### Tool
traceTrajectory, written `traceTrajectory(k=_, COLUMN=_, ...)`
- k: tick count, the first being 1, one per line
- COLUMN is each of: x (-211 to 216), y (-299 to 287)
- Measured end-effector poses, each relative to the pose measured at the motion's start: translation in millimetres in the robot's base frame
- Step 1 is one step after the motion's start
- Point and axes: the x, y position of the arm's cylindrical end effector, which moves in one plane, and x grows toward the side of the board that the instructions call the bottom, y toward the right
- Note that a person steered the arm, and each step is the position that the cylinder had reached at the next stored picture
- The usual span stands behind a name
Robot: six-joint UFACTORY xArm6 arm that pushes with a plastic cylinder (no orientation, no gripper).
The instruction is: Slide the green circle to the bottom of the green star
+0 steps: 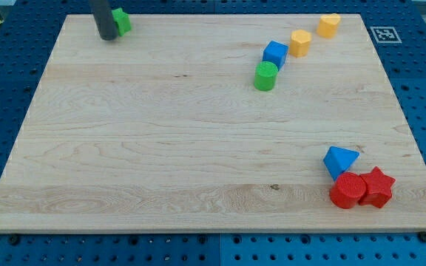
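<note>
My tip (109, 37) touching green star (122, 21) (partly hidden); green circle (265, 76) well apart, beside blue block (275, 53); no pincer visible.

My tip (109, 37) at far left of wooden board (161, 148), touching left side of green star (122, 21), partly hiding it. Green circle (265, 76) well apart, right of centre, far half; blue cube (275, 53) just beside it, then orange hexagon (299, 43), orange heart (329, 25). Near right: blue triangle (339, 160), red circle (347, 191), red star (377, 186) clustered, touching.
</note>
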Motion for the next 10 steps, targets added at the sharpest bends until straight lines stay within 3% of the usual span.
traceTrajectory(k=2, x=131.5, y=190.0)
traceTrajectory(k=3, x=136.3, y=292.1)
traceTrajectory(k=5, x=125.0, y=304.9)
traceTrajectory(k=10, x=61.1, y=233.3)
